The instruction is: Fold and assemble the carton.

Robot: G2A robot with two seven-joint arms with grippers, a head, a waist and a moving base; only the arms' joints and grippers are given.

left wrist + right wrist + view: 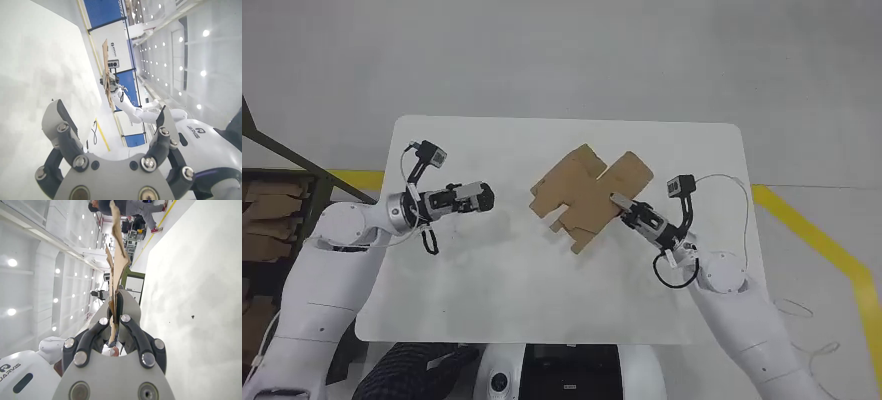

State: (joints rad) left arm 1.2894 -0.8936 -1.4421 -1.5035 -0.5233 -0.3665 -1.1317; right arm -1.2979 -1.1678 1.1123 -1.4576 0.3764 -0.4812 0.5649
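A flat brown carton [587,195] with its flaps spread out hangs above the middle of the white table [492,290]. My right gripper [620,202] is shut on the carton's right edge; the wrist view shows the cardboard [118,262] edge-on, pinched between the fingers [121,302]. My left gripper [485,197] is over the table's left half, well apart from the carton, open with nothing between its fingers [64,117]. From the left wrist the carton [106,79] shows far off, edge-on, held by the other arm.
Brown cardboard pieces [267,215] lie in a stack off the table's left side. Yellow floor tape [812,235] runs past the table's right edge. Bare table surface lies in front of and between both grippers.
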